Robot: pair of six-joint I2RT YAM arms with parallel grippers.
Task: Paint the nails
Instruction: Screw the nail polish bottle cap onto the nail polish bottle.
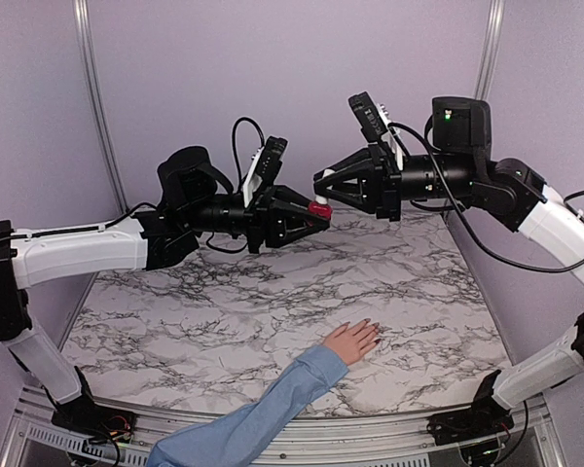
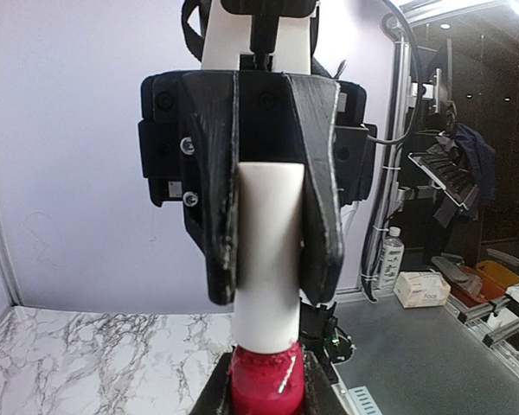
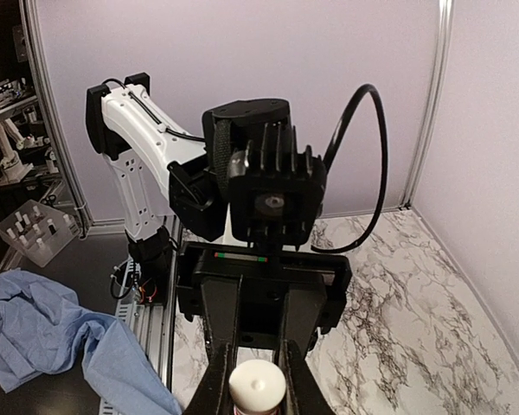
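Both are closed: left end effector (image 1: 316,213) on the red bottle (image 2: 266,385), right end effector (image 1: 323,181) on its white cap (image 2: 268,259). The nails (image 1: 373,328) seem tiny, hard; brush lightly, never grasp.

I'm seeing white links and black joints on the left arm (image 1: 78,251) and right arm (image 1: 560,222); black cables (image 1: 241,131) are looping above, silver screws (image 2: 189,198) are glinting on the black right gripper (image 2: 272,290).

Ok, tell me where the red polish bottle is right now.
Top view, centre: the red polish bottle hangs above the marble table, body between the left fingers, white cap in the right fingers.
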